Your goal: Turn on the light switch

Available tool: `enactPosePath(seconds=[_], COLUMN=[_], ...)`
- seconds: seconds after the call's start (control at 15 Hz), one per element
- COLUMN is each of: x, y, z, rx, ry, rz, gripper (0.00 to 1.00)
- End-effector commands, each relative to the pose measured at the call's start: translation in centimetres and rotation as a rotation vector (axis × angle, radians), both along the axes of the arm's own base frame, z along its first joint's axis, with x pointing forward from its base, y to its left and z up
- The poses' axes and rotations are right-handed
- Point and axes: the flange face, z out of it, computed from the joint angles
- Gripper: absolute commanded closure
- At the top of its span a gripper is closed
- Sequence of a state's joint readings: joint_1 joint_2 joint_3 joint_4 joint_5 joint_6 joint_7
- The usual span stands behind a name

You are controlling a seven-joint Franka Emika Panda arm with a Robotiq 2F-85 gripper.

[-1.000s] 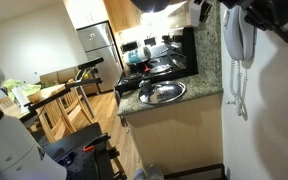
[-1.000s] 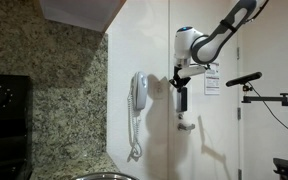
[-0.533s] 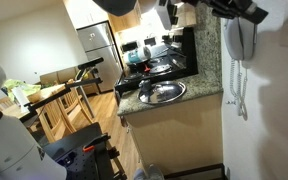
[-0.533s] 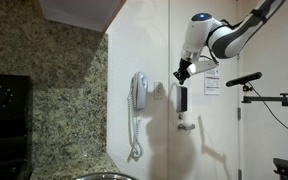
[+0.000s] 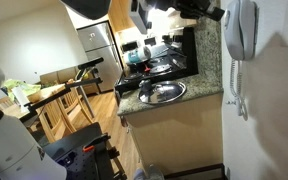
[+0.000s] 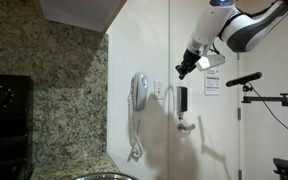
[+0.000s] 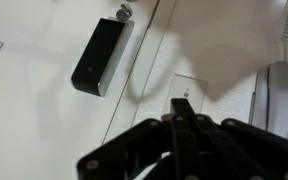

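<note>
The gripper [image 6: 185, 70], fingers pressed together, is pointing at the wall, with the light switch [image 7: 189, 87] lying just beyond its tips, between a wall phone [image 6: 138, 92] and a black box [image 7: 101, 56].

The light switch [image 7: 194, 85] is off-white, the claw [image 7: 181, 115] black.

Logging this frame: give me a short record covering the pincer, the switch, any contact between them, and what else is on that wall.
pincer: fingers together in the wrist view; nothing held
light switch: small off-white plate, between the wall phone and the black box
contact: none visible; pincer sits higher than the switch
wall phone: white, cord dangling
black box: upright on the door, below the pincer
switch position: too small to tell
</note>
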State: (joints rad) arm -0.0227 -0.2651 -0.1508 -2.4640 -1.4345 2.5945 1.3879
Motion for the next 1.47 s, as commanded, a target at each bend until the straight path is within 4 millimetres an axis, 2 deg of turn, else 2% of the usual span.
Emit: enactPosePath(seconds=[0.0,0.27,0.4,0.47,0.87,1.0,1.4], x=[-2.1,-3.5,-4.8,-3.0,-4.1,-3.8,-4.9], y=[2.4,5.0,5.4,5.1,5.3,5.9,10.8], z=[-0.2,-1.7,-1.9,-2.3,-2.2,-3.2,-5.4], rx=[-0.033,-0.077,-0.070,-0.060,-0.065,-0.083,-0.179], ry=[-0.029,-0.038,-0.042,-0.018,-0.025,0.003,0.061], rz=[0.039,0.099,0.141,0.120,0.129,0.144,0.272], gripper=[1.00,1.00,1.00,0.99,1.00,1.00,1.00])
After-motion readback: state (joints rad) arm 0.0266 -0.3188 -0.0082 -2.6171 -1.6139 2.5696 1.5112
